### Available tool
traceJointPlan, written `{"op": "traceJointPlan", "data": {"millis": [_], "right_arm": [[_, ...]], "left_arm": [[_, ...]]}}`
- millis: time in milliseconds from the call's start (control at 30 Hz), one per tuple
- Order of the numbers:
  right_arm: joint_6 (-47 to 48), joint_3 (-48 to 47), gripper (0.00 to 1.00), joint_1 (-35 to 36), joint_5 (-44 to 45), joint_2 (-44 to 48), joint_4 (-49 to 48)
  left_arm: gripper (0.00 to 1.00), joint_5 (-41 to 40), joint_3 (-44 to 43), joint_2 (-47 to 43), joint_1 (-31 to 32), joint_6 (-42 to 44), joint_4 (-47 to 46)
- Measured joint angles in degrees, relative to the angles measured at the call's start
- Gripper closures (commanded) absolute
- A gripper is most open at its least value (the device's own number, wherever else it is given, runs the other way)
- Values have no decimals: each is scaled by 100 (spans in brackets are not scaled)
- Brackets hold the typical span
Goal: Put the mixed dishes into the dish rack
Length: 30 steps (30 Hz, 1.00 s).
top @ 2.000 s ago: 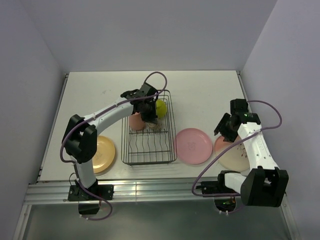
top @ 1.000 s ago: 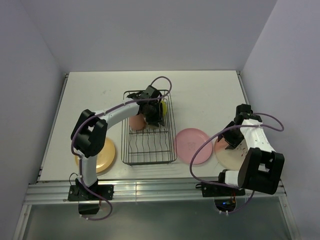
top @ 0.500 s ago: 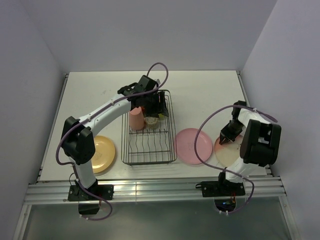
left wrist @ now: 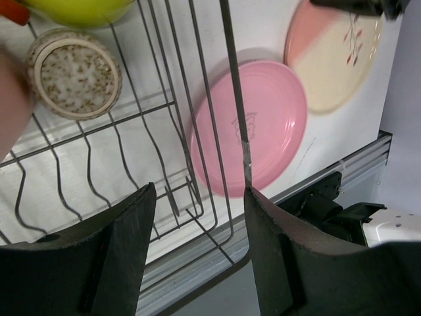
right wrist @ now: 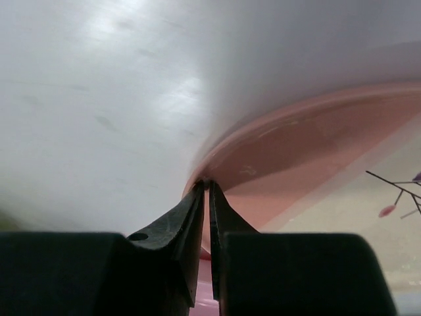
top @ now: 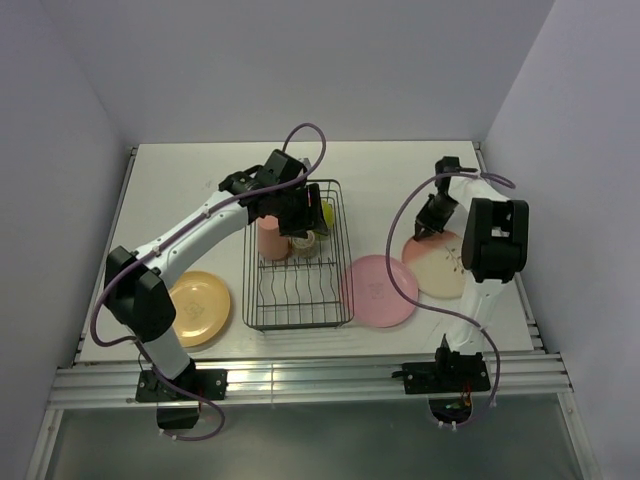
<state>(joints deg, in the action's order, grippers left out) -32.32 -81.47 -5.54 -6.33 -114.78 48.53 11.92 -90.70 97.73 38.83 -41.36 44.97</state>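
Note:
The black wire dish rack (top: 298, 300) holds a salmon-pink tumbler (top: 271, 241), an upturned small tan bowl (top: 303, 243) (left wrist: 72, 71) and a lime-green bowl (top: 326, 213) (left wrist: 82, 9). A red-orange bit of the cup (left wrist: 10, 11) shows beside the green bowl. My left gripper (top: 300, 214) (left wrist: 197, 191) hangs open and empty above the rack. My right gripper (top: 426, 229) (right wrist: 208, 185) is shut on the far-left rim of the pink-and-cream plate (top: 445, 266) (right wrist: 316, 164). That plate overlaps the pink plate (top: 377, 291) (left wrist: 260, 125). The yellow-orange plate (top: 199, 308) lies left of the rack.
The table's near edge is a metal rail (top: 300, 380). Walls close in the table on the left, back and right. Purple cables loop over both arms.
My right gripper has shut on the pink-and-cream plate's rim and dragged it back and left onto the pink plate's edge. My left gripper has opened and lifted off the rack, the tan bowl left inside.

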Motion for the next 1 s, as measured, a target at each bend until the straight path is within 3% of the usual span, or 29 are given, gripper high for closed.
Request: {"op": "traceJointPlan", "data": {"millis": [133, 233, 367, 400, 533, 700, 1000], "right_arm": [[166, -546, 80, 282, -326, -354, -374], [299, -621, 64, 426, -431, -356, -614], [376, -306, 29, 479, -363, 76, -798], [343, -160, 27, 466, -262, 293, -750], [162, 675, 29, 157, 9, 1574, -754], [-90, 1908, 30, -883, 308, 2944, -675], [-105, 3320, 34, -1152, 208, 3086, -763]], "left_arm": [[38, -61, 0, -50, 0, 0, 127], [38, -79, 0, -50, 0, 2, 186], [38, -76, -9, -42, 0, 11, 205], [38, -76, -22, -33, 0, 17, 208], [38, -22, -138, 52, 0, 33, 175], [37, 216, -160, 212, 0, 114, -15], [31, 905, -435, 514, 17, 378, -190]]}}
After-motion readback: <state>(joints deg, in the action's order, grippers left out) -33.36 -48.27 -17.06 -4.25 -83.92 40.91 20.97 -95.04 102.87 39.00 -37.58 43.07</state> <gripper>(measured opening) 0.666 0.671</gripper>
